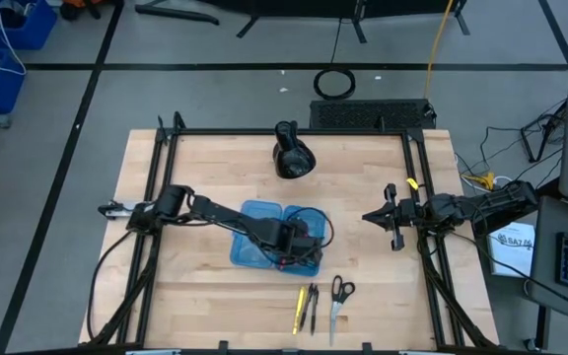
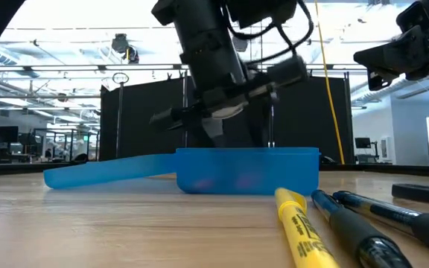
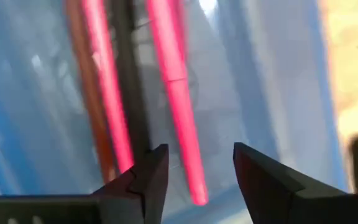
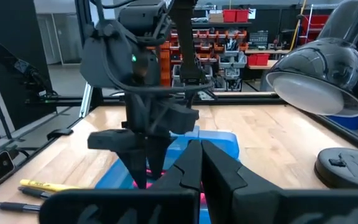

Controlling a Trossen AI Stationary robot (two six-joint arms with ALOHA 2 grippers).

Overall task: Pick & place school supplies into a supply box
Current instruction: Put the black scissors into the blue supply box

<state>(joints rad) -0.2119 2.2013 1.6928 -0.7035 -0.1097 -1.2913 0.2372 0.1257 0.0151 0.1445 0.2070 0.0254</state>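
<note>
A pale wooden table (image 1: 195, 286) framed by black rails stands on a grey floor, with a glass-walled workshop of shelving and screens behind it. On the left, the left arm reaches in across the boards, its gripper (image 1: 302, 243) pointing down over the right half of the open blue box (image 1: 254, 219), which lies near the middle of the table with its two halves side by side. From table height the box (image 2: 248, 173) shows as a low blue wall, its other half running out flat beside it. The left gripper's (image 3: 196, 168) fingers (image 3: 151, 180) stand slightly apart with nothing between them, hanging just above pink-red pens (image 3: 178, 93) that lie inside the box alongside a darker pen. Behind the box, near the far rail, sits a black lump (image 1: 293, 155). Near the front edge, in front of the box and clear of it, a yellow pen (image 1: 301, 311) lies just beside two black pens (image 1: 313, 308), with scissors (image 1: 338, 301) just right of them, blades toward the front edge. At the right edge the right gripper (image 1: 375, 217) waits above the boards, well apart from everything, its fingers closed together and empty
</note>
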